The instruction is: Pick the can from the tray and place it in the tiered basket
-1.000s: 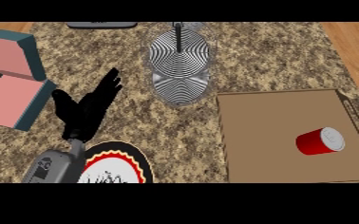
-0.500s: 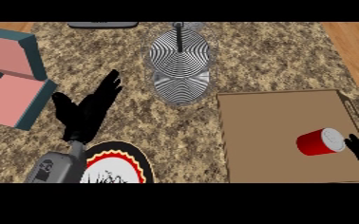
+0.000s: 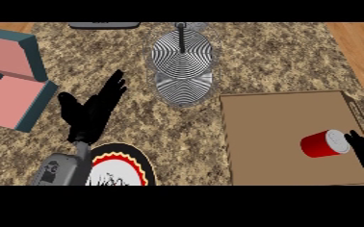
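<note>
Speckled brown-and-cream granite counter (image 3: 284, 57) fills my view from above; on its right sits a flat brown cardboard-coloured tray (image 3: 277, 134) with a low rim; toward its right side lies the small red cylindrical can (image 3: 323, 144), tipped on its side with its pale end facing right. I note the tall wire tiered basket (image 3: 183, 67) of concentric silver rings standing at the counter's upper middle, well apart from the can; that is the drop point.

My right hand (image 3: 354, 144) shows only as dark fingers at the view's right edge, touching or just beside the can's pale end; whether those fingers are spread or closing I cannot tell. My left hand (image 3: 92, 110) rests over the counter at left, fingers straight and spread, holding nothing, above a round black plate (image 3: 138, 166) with a red and yellow scalloped ring; pink blocks with teal edges (image 3: 25, 84) lie at far left.

Assessment: I judge the can light, rigid and smooth-walled; lying down it may roll if nudged along the tray; I would take it across the curved body at mid-length, thumb opposing fingers, rather than by the ends; the basket's open wire calls for a gentle, upright release.
</note>
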Controlling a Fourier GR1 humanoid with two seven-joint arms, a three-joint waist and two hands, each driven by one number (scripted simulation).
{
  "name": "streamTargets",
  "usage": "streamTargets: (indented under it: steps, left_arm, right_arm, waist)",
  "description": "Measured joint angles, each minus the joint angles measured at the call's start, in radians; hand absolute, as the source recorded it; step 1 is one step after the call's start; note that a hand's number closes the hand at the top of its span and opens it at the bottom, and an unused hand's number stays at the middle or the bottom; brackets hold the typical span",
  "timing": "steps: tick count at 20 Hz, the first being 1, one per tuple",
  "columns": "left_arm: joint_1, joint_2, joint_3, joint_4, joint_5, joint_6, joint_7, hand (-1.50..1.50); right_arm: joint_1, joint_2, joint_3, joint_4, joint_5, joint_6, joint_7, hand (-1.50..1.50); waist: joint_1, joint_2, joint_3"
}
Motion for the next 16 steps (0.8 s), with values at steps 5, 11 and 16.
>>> streamTargets:
  steps: [5, 11, 16]
  left_arm:
    - [-0.006, -0.015, 0.022, 0.010, -0.020, -0.022, 0.003, 0.00]
    - [0.007, -0.030, 0.039, -0.018, -0.043, -0.036, 0.022, 0.00]
    - [0.034, -0.027, 0.061, -0.044, -0.045, -0.069, 0.025, 0.00]
  right_arm:
    - [-0.050, 0.022, -0.055, 0.047, 0.003, 0.030, -0.026, -1.50]
    - [-0.074, 0.077, -0.081, 0.118, 0.021, 0.010, -0.105, -1.50]
    - [-0.169, 0.101, -0.097, 0.229, 0.042, 0.003, -0.124, -1.50]
  waist:
    - [0.000, 0.000, 0.000]
    - [0.001, 0.000, 0.000]
    - [0.003, 0.000, 0.000]
